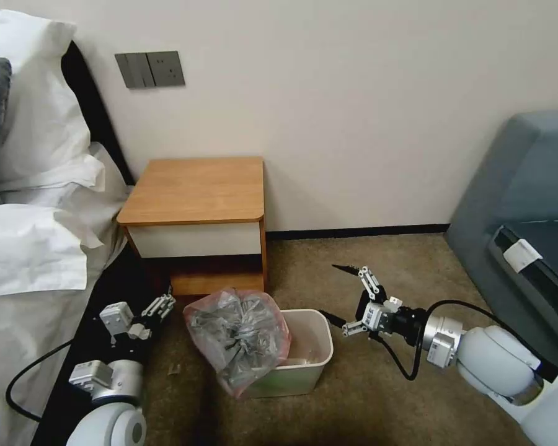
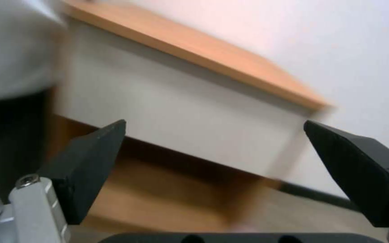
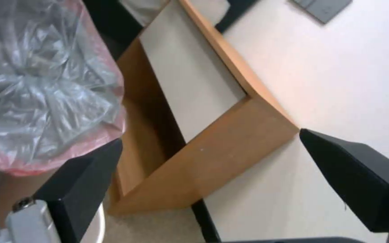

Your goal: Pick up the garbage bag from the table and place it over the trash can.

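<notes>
The garbage bag (image 1: 239, 334), crinkled grey plastic with a pinkish edge, lies bunched over the left half of the cream-white trash can (image 1: 313, 356) and hangs down its left wall. The can stands on the carpet in front of the wooden table (image 1: 192, 195), whose top is bare. My left gripper (image 1: 164, 308) hovers open to the left of the bag, apart from it, facing the table's white drawer front (image 2: 181, 118). My right gripper (image 1: 330, 292) is open just right of the can, holding nothing. In the right wrist view the bag (image 3: 37, 87) lies beside one of the black fingers (image 3: 86, 175).
A bed with white pillows (image 1: 31, 204) runs along the left, close to my left arm. A grey sofa (image 1: 521, 204) stands at the right. Brown carpet (image 1: 366, 260) lies open between the can and the sofa. A switch panel (image 1: 150, 69) is on the wall.
</notes>
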### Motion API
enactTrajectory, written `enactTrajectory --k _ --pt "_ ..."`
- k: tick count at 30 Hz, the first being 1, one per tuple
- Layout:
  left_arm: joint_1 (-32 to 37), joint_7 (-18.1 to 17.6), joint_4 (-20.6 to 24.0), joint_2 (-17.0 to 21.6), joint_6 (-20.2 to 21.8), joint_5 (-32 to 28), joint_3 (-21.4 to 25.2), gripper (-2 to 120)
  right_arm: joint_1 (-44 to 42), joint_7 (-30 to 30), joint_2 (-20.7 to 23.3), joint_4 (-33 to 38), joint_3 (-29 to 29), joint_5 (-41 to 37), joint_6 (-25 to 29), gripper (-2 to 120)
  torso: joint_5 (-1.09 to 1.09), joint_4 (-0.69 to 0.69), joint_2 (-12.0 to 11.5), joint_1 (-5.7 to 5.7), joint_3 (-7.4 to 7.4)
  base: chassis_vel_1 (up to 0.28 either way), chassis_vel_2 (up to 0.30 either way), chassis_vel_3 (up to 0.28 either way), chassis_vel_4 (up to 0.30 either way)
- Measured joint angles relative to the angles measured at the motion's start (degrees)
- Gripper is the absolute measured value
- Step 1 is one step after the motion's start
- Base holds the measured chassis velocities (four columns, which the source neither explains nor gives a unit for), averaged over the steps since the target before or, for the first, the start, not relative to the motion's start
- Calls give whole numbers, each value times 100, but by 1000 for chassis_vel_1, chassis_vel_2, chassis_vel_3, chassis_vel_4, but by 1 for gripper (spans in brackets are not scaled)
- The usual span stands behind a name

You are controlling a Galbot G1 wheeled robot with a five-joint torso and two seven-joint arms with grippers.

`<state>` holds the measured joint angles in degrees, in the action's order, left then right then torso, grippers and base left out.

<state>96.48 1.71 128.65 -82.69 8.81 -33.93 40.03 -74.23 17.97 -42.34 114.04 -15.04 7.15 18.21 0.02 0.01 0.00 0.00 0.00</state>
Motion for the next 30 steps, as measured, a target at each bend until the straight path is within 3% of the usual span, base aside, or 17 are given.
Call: enactTrajectory --k 1,2,4,8,9,18,27,30 --pt "41 21 240 73 366 -298 -47 98 -10 -2 -110 -55 0 22 37 100 -1 0 0 0 0 0 0 0 0" --pt "41 21 240 73 366 -298 -47 98 -10 -2 -110 -55 0 22 37 100 -1 0 0 0 0 0 0 0 0" --pt "44 39 639 208 1187 -975 -178 98 -25 -8 -327 -160 34 64 114 100 0 -1 0 0 0 0 0 0 0" --pt "7 -13 727 240 1782 -1480 -291 98 -40 -24 -527 -250 61 103 181 100 -1 -1 0 0 0 0 0 0 0" --pt "8 -72 547 171 2121 -1550 -402 99 -92 -25 -677 -300 67 145 282 100 -2 -1 0 0 0 0 0 0 0" --pt "-57 -182 -306 -102 2087 -999 -550 98 -191 45 -740 -282 90 148 415 100 -2 -1 0 0 0 0 0 0 0" --pt "-128 -207 -603 -195 1984 -414 -554 97 -259 43 -767 -286 99 160 474 100 -2 -1 0 0 0 0 0 0 0" --pt "-125 -34 -683 -213 1821 12 -563 97 -270 18 -757 -286 98 154 499 100 -1 -1 0 0 0 0 0 0 0"
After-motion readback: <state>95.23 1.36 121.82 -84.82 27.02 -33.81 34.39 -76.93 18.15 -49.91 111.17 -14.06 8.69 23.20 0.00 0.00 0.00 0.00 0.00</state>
